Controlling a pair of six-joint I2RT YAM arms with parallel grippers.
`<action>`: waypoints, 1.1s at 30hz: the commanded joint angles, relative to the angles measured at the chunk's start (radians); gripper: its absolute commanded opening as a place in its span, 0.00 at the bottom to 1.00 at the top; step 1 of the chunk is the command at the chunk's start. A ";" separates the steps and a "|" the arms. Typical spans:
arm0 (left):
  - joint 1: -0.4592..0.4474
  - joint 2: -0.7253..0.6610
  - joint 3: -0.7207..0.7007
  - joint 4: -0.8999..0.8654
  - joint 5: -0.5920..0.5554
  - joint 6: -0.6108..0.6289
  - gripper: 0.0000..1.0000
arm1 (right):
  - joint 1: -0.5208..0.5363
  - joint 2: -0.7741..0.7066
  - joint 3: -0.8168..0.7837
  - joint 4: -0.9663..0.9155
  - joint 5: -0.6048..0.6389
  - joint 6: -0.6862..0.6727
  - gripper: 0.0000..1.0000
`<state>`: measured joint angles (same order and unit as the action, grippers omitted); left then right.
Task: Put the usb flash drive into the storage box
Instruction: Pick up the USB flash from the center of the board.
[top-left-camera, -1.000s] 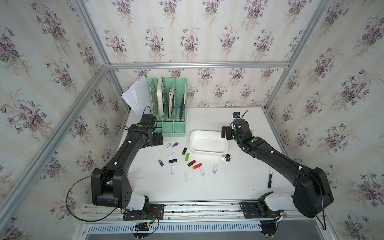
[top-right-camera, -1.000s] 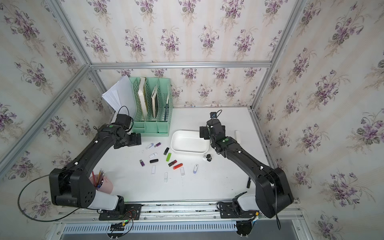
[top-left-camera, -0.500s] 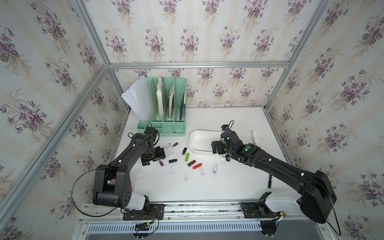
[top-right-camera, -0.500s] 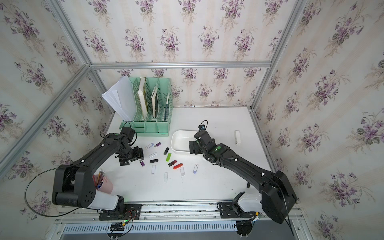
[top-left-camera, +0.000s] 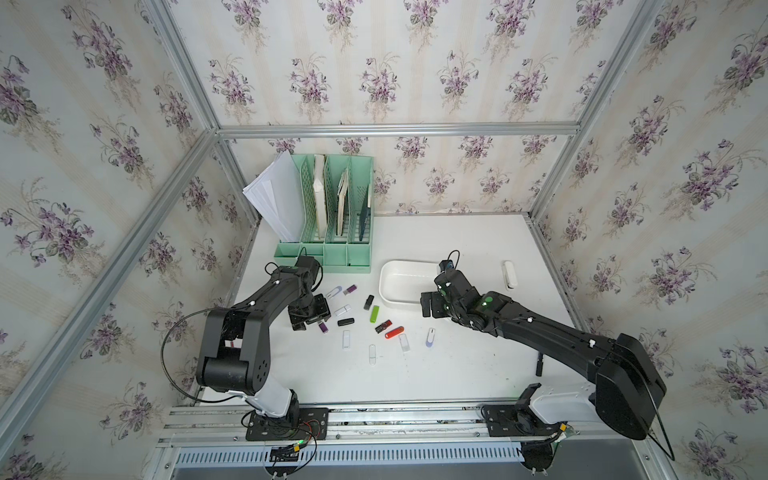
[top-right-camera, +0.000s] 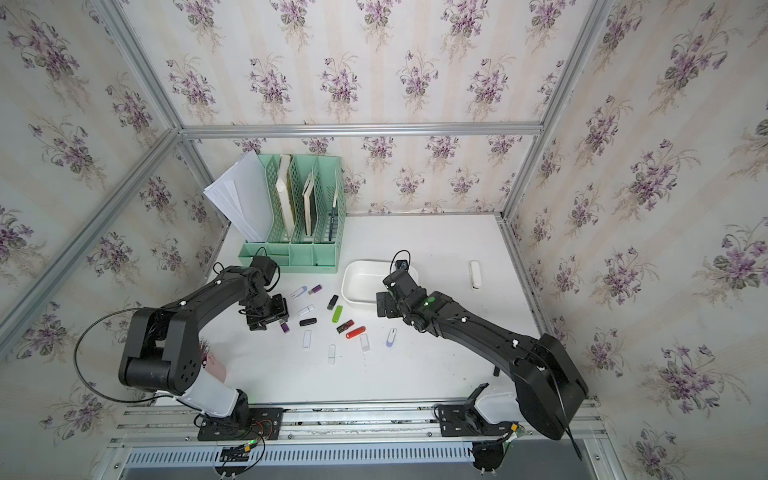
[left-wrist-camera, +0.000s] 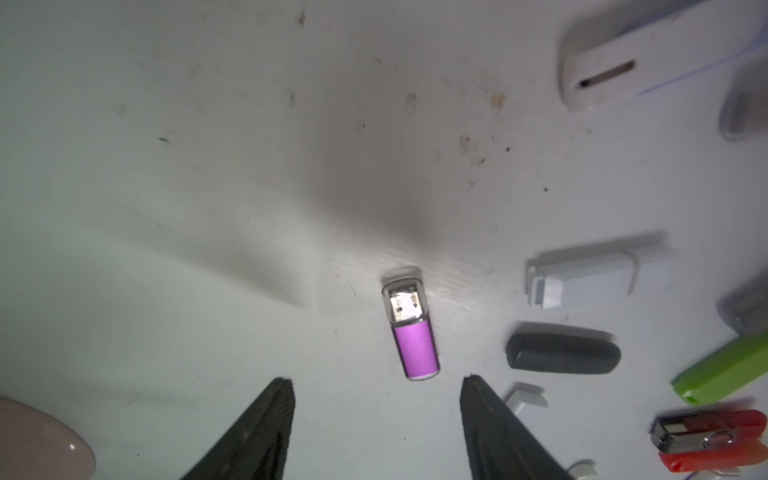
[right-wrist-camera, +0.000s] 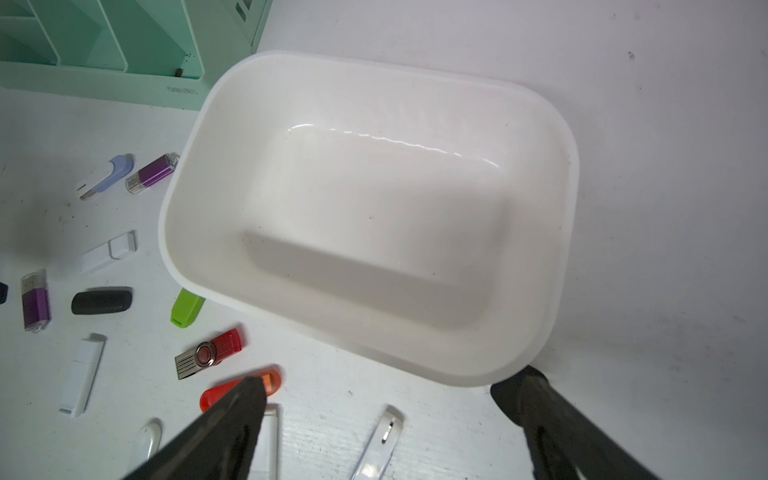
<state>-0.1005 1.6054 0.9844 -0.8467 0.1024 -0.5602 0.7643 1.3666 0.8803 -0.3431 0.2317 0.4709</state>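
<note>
Box (right-wrist-camera: 208, 187): looked like white plastic, smooth and glossy, with a glare line inside.
Table (left-wrist-camera: 166, 166): was matt white, faintly grained, brown-specked.
Purple drive (left-wrist-camera: 415, 349): had a satin metallic body and clear plastic cap.
Black drive (left-wrist-camera: 563, 353): looked smooth, matt.
Green drive (left-wrist-camera: 723, 374), beside the box: smooth plastic, slight sheen.
Red drive (right-wrist-camera: 210, 352): had ribbed red plastic and a shiny metal clip.
Organizer (right-wrist-camera: 104, 79): was mint plastic, smooth, dull sheen.

Both top views are bright, evenly lit from overhead and sharp, with the wide lens splaying the walls toward the edges. The left wrist view is dim and grey. A broad soft shadow lies on the white desk (left-wrist-camera: 166, 124), the small purple metal flash drive (left-wrist-camera: 411, 332) is fairly crisp, and the white oval flash drive (left-wrist-camera: 665, 54) is smeared. The right wrist view is bright. Glare streaks the shallow white plastic storage box (right-wrist-camera: 199, 199), and the black jaws blur.
</note>
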 joint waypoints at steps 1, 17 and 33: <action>-0.007 0.018 -0.006 0.026 -0.004 -0.013 0.68 | 0.007 0.012 0.005 -0.001 -0.001 0.012 0.99; -0.044 0.098 -0.041 0.081 -0.004 -0.021 0.51 | 0.045 0.044 0.016 -0.027 0.001 0.044 0.99; -0.051 0.118 -0.022 0.106 0.043 0.054 0.45 | 0.097 0.077 -0.023 -0.029 0.008 0.083 0.98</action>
<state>-0.1509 1.6985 0.9615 -0.7841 0.1024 -0.5545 0.8574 1.4425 0.8600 -0.3641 0.2256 0.5320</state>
